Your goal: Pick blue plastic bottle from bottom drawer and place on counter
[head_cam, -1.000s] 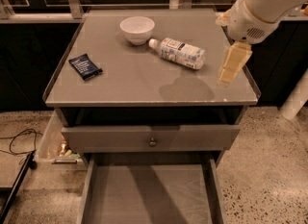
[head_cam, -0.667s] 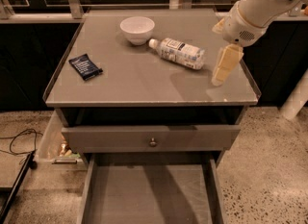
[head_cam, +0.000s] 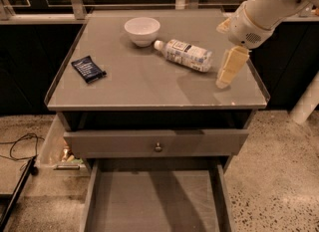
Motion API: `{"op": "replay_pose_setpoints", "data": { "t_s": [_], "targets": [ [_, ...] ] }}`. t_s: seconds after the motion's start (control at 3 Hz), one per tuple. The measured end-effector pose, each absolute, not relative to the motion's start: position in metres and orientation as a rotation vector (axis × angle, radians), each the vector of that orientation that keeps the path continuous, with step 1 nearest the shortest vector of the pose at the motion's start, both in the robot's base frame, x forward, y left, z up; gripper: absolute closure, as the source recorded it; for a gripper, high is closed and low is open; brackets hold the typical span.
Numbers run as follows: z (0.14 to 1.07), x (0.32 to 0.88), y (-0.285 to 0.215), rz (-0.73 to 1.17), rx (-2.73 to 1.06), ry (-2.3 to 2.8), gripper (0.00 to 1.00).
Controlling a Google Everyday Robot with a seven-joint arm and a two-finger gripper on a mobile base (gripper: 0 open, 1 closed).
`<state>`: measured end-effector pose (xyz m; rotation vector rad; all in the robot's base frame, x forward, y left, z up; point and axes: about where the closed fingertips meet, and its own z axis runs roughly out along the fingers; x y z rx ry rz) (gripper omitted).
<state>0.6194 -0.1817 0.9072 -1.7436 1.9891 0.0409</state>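
The blue plastic bottle [head_cam: 184, 53] lies on its side on the counter [head_cam: 144, 84], white cap pointing toward the white bowl. My gripper [head_cam: 224, 79] hangs over the counter's right part, just right of the bottle's base and apart from it, its tip some way above the surface. It holds nothing that I can see. The bottom drawer [head_cam: 154, 201] is pulled out below, and its grey floor is bare.
A white bowl [head_cam: 142, 30] stands at the back of the counter. A dark blue snack packet [head_cam: 88, 69] lies at the left. The knobbed drawer front [head_cam: 158, 143] is above the open drawer. A cable and clutter sit on the floor at the left.
My gripper has shifted slightly left, toward the bottle's base. The bottle, bowl and packet have not moved.
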Motion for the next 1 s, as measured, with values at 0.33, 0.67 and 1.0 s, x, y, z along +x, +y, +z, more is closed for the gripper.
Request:
{"op": "replay_pose_setpoints", "data": {
  "t_s": [0.33,0.67,1.0],
  "targets": [
    [0.902,0.637,-0.174,0.156,-1.695,1.932,0.00],
    [0.899,0.660,-0.160,0.298,-1.634,1.899,0.00],
    [0.900,0.672,-0.147,0.388,-1.603,1.904,0.00]
  ]
}}
